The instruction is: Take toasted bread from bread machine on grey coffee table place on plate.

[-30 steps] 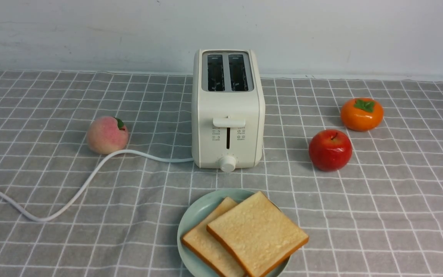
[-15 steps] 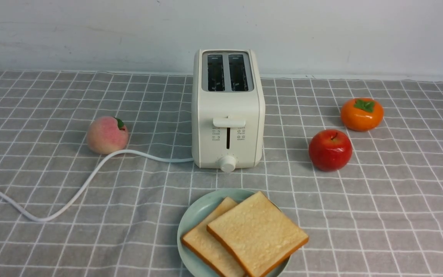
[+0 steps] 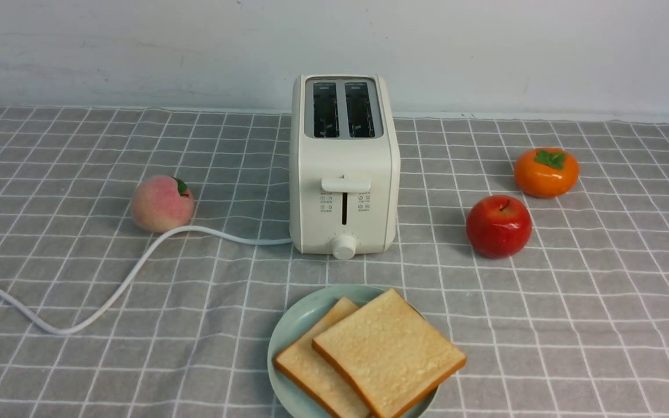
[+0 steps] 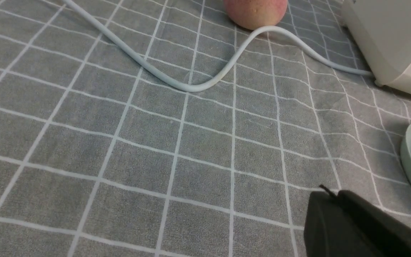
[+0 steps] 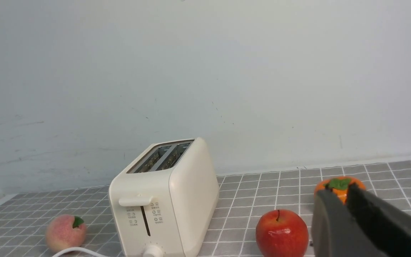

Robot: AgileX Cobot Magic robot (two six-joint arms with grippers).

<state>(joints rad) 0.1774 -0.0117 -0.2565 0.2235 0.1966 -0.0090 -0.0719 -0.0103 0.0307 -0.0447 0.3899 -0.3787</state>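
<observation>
Grey checked coffee table [image 3: 79, 371] against a plain white wall [image 3: 137, 46]. Front view: two toast slices [image 3: 387, 351] overlap on the mint plate [image 3: 288, 342] at bottom centre, just below the cream toaster [image 3: 343, 174], whose slots are empty. No arm shows there. Left wrist view: left gripper [image 4: 325, 200] at lower right, jaws look together, holding nothing; the plate rim and a sliver of toast sit at the right edge, near it but apart. Right wrist view: right gripper [image 5: 346, 194] at lower right, a thin gap between its fingers, nothing held; toast and plate are out of frame. That view alone shows the persimmon [image 5: 339, 185] behind the fingers, with the apple [image 5: 281, 232] beside them. Peach [image 3: 161, 203] and white cord [image 3: 108, 296] lie centre-left.
</observation>
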